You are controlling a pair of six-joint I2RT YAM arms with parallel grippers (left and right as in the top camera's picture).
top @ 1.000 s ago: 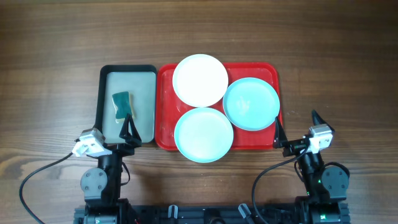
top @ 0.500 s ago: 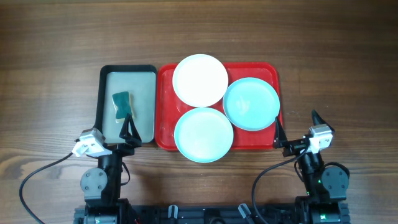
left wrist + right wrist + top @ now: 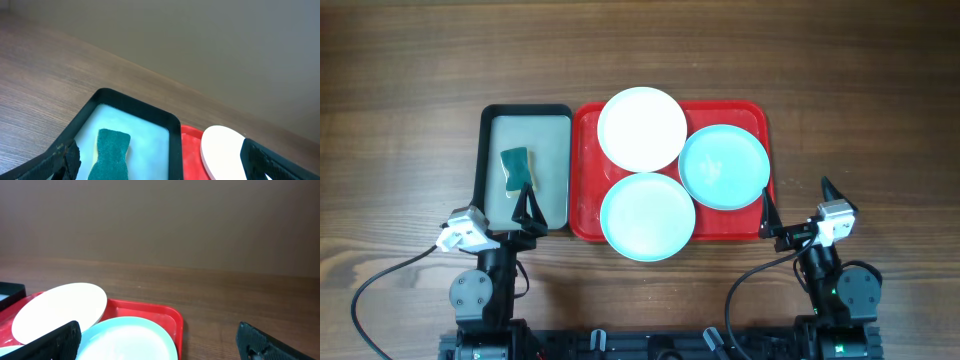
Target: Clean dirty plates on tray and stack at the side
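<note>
Soft, even light from above covers the desk [image 3: 420,80]; shadows are faint. Both wrist views are dimmer and brownish, their own fingers [image 3: 62,162] dark and blurred at the lower corners. Beyond them, the white plate [image 3: 641,129] looks nearly washed out.

My fingers [image 3: 56,342] stand wide apart at the bottom corners, holding nothing. Between them the red tray [image 3: 150,309] sits on the wooden counter [image 3: 235,300], carrying a white plate [image 3: 60,310] and, nearer me, a pale aqua plate [image 3: 127,340].
</note>
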